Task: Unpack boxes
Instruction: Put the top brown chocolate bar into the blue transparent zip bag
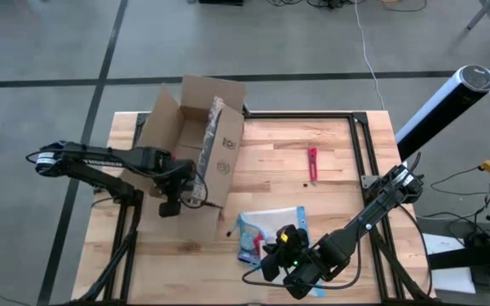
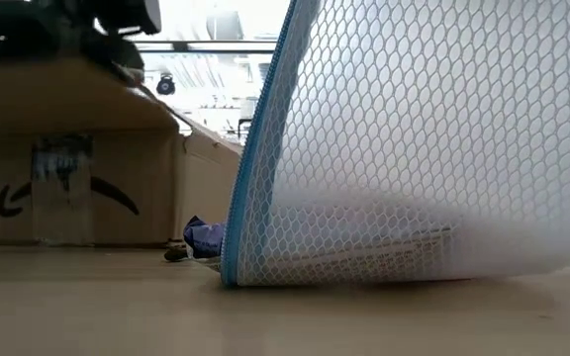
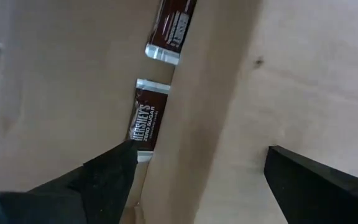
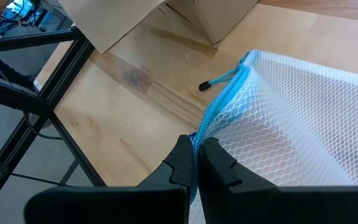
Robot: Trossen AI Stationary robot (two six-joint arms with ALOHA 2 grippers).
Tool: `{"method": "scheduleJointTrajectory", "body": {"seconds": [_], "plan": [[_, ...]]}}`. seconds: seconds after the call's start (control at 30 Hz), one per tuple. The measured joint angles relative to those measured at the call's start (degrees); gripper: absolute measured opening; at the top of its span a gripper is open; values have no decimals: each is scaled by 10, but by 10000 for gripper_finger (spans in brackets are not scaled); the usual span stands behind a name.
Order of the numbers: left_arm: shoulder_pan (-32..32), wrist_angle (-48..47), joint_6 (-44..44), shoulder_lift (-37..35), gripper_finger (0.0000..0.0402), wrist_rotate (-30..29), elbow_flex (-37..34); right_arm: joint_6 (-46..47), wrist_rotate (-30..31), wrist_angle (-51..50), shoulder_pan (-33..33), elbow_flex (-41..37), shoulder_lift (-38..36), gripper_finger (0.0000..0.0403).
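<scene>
Wooden table (image 1: pixel 339 153) carries open box (image 1: pixel 196 136). Left gripper (image 1: pixel 196 192) spread across its wall; right gripper (image 4: pixel 194 163) clenched on mesh pouch (image 4: pixel 291 124).

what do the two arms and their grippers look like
Both arms are dark, slim and jointed, with black cables along them. The left arm has a white band near its outer end. The right gripper has flat, matte black angular fingers; the left gripper has the same black wedge-shaped fingers.

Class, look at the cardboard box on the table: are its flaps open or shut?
Open. In the high view the box has its flaps spread outward, and the left gripper sits at its near edge with fingers apart.
</scene>
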Motion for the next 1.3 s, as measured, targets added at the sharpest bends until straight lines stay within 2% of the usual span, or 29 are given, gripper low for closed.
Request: {"method": "scheduleJointTrajectory", "body": {"seconds": [0.2, 0.3, 0.4, 0.47, 0.57, 0.73, 0.8, 0.97, 1.3], "plan": [[0, 60, -3, 0, 315, 2, -66, 0, 0, 0, 0, 0, 0, 0], [0, 77, -7, 0, 314, -16, -93, 0, 0, 0, 0, 0, 0, 0], [-1, 75, -16, 0, 310, -29, -98, 0, 0, 0, 0, 0, 0, 0], [-1, 76, -17, 0, 293, -31, -96, 0, 0, 0, 0, 0, 0, 0], [-1, 77, -35, 0, 231, -32, -96, 0, 0, 0, 0, 0, 0, 0], [-1, 81, -76, 0, 63, -26, -95, 0, 0, 0, 0, 0, 0, 0], [-1, 89, -87, 0, 20, -33, -94, 0, 0, 0, 0, 0, 0, 0], [-6, 80, -114, 1, 4, -75, -76, 0, 0, 0, 0, 0, 0, 0], [-27, 64, -103, -2, 1, -164, 1, 0, 0, 0, 0, 0, 0, 0]]}}
